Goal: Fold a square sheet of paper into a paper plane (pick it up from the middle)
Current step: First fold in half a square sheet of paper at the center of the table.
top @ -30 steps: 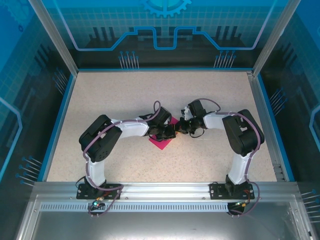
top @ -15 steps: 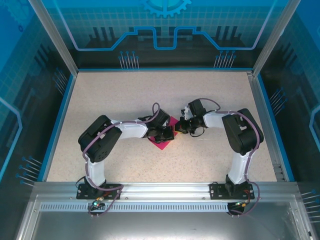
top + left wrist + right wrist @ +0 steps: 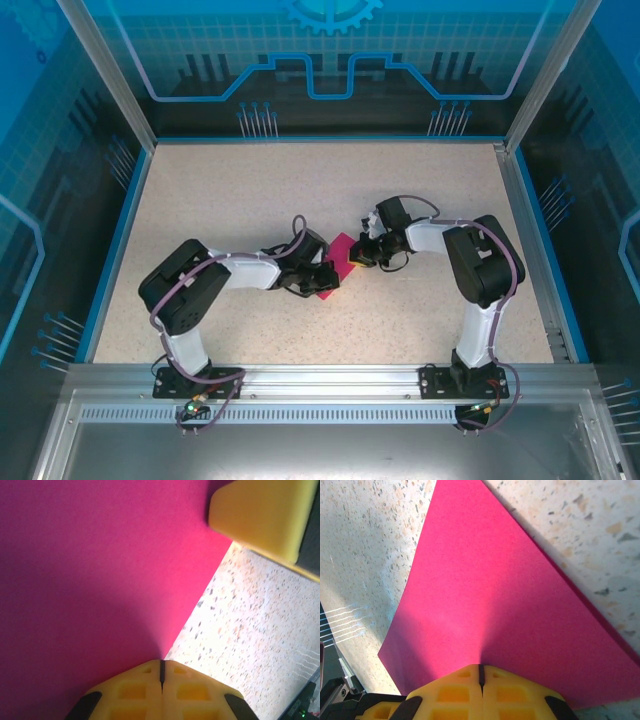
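Pulling back toward its own side and the near edge over the last second, the left arm has drawn the left claw away from the right claw, baring more of the pink paper between the 2. The right arm has barely stirred. Folded small, the pink paper sits near the middle of the speckled table, spanning the gap between both claws.

From the left wrist, the left claw is clamped tight, its yellow fingers pressed together with just a thin dark seam between them. The pink paper runs straight under that seam and is pressed down there by the fingertips. Another yellow pad sits at the sheet's far edge, at the upper right of that view.

From the right wrist, the right claw is likewise squeezed fully closed on the pink paper, which lies flat on the table under the fingertips. A 2nd layer peeks out along its right-hand edge, where a dark shadow falls on the tabletop.
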`<action>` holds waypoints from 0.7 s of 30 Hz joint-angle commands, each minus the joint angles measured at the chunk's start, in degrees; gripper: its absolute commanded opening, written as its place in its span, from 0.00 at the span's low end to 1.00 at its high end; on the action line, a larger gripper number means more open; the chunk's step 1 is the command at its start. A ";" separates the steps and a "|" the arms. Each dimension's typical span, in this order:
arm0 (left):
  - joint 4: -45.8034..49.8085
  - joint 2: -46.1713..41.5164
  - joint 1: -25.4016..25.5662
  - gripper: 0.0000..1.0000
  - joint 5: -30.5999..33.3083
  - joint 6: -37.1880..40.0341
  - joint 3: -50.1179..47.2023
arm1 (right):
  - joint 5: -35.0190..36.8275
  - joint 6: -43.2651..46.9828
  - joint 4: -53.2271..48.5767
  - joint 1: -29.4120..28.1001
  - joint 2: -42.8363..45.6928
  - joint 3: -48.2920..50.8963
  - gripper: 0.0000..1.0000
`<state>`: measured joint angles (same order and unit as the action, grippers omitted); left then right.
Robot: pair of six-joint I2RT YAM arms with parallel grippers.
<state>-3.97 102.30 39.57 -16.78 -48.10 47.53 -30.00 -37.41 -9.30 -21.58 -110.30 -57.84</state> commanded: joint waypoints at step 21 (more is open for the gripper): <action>17.43 -9.04 -0.02 0.02 2.36 1.44 -9.41 | 10.24 1.96 -8.36 0.36 -6.06 0.74 0.02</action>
<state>0.60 94.43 39.59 -16.34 -47.86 40.58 -30.28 -36.82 -11.16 -21.43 -110.93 -59.05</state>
